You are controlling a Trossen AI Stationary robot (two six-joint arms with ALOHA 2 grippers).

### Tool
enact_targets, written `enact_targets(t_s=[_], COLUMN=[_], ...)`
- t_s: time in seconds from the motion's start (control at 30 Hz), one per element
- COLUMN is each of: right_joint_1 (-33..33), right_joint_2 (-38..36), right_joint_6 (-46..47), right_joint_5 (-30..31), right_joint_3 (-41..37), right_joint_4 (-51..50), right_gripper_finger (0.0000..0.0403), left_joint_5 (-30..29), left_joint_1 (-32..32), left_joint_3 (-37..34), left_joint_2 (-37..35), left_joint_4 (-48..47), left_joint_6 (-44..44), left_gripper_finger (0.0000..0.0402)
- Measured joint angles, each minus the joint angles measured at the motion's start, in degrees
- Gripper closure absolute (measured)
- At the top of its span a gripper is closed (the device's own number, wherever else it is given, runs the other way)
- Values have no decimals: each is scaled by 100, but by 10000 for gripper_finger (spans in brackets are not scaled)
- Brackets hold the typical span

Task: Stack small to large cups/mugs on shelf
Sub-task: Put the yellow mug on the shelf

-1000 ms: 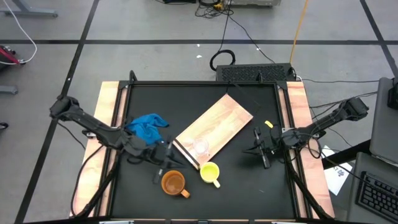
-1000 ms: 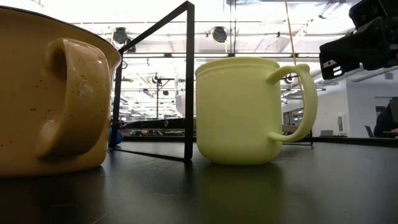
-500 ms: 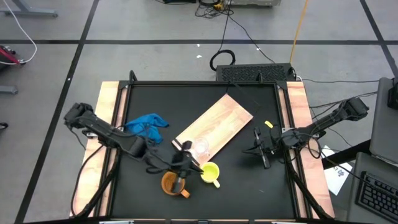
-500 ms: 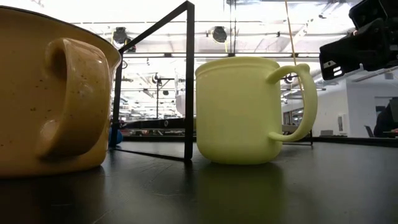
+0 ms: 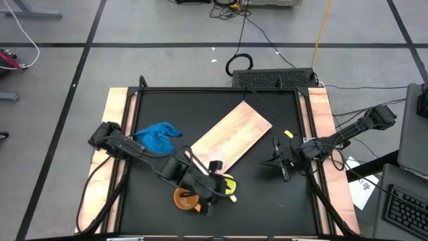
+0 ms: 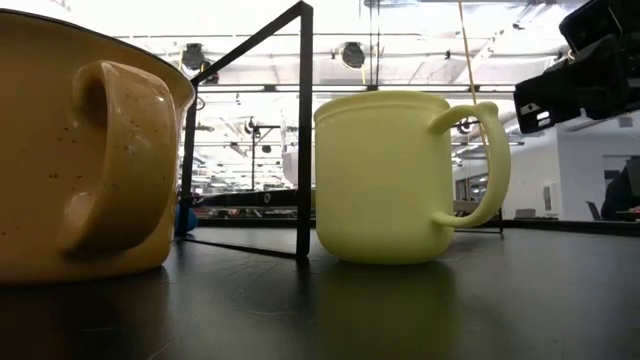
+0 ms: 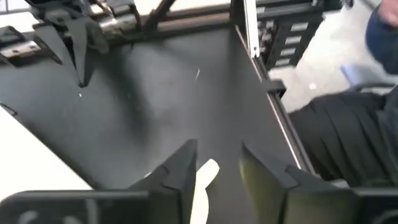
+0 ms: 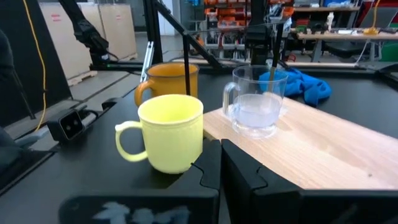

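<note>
The yellow cup point(image 5: 229, 182) stands on the black tabletop, its handle point(image 7: 204, 180) toward the near right. The orange-brown cup point(image 5: 186, 199) stands just to its left. The clear glass cup point(image 5: 215, 165) stands on the light-wood shelf board point(image 5: 234, 137), near the dark strip at the board's near-left end. My left gripper point(image 5: 222, 189) is open above the yellow cup, and the handle shows between its fingers point(image 7: 214, 165). The low view shows the yellow cup point(image 6: 400, 180) with nothing on it. My right gripper point(image 5: 276, 161) waits shut, to the right of the board.
A blue cloth point(image 5: 157, 137) lies left of the board. A small yellow piece point(image 5: 288, 134) lies near the right arm. Black frame posts point(image 6: 304, 130) stand at the table's edges. A person in dark clothing point(image 7: 367, 124) shows beyond the table's near edge.
My left gripper has swept from beside the blue cloth toward the table's right and near edges, passing the board's near end, and now stands over the yellow cup. The three cups have stayed where they were.
</note>
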Motion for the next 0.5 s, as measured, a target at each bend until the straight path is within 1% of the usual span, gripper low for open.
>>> enact_targets(t_s=[0.07,0.17,0.27,0.37,0.5], right_joint_1=[0,0,0,0,0], right_joint_2=[-2,-1,-1,-1,-1], right_joint_6=[92,276,383,401,387], right_joint_5=[0,-1,0,0,0], right_joint_3=[0,0,0,0,0], right_joint_4=[-34,-107,-147,-155,-153], right_gripper_finger=[403,403,403,403,403], left_joint_5=[194,675,1070,1297,1314], left_joint_1=[26,95,182,270,360], left_joint_3=[212,502,721,955,1181], left_joint_2=[149,336,515,686,915], left_joint_4=[-218,-457,-554,-776,-1026], left_joint_6=[40,44,39,48,163], left_gripper_finger=[245,208,179,165,163])
